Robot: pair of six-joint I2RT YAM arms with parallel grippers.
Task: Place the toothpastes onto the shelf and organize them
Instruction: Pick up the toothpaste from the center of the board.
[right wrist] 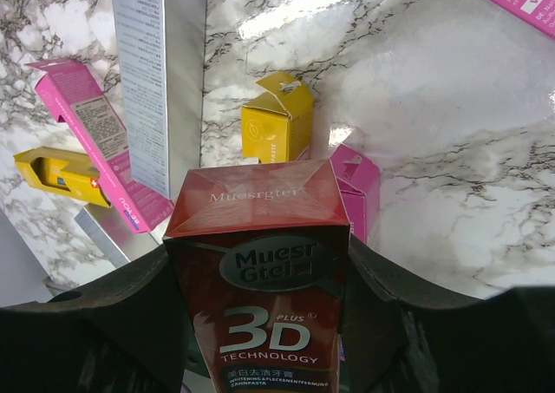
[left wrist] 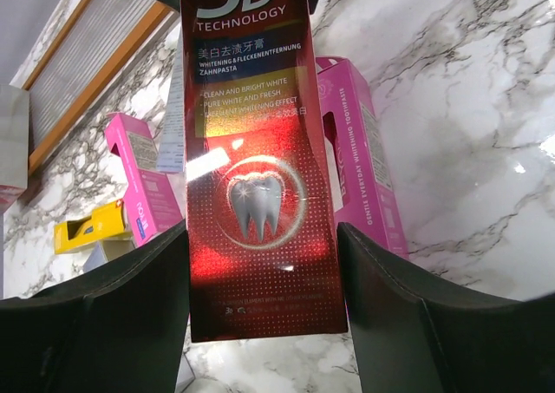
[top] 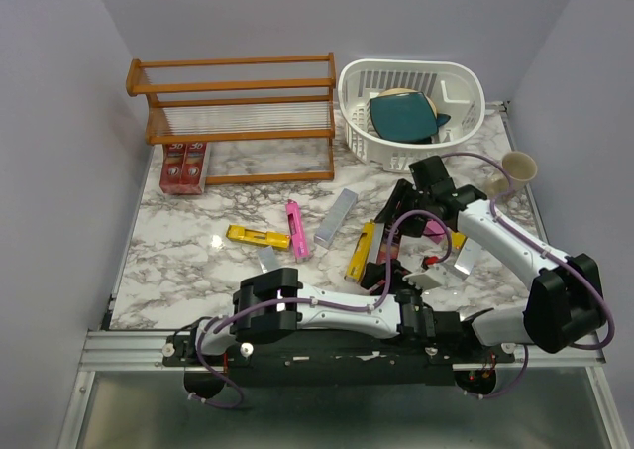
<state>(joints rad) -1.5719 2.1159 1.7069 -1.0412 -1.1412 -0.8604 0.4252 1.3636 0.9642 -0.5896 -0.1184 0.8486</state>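
Red rectangular cardboard toothpaste carton (right wrist: pixel 251 211): clamped in the right gripper (right wrist: pixel 258 276) over the marbled tabletop (top: pixel 198 246), well apart from the orange-brown wooden shelf (top: pixel 233 87). Left gripper (left wrist: pixel 262 237) brackets its other end; grip cannot be confirmed.

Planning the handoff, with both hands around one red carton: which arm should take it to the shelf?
Left. The shelf stands at the far left, on that arm's side, and the left hand straddles the red carton. The right hand, gripping it, would likely have to reach across.
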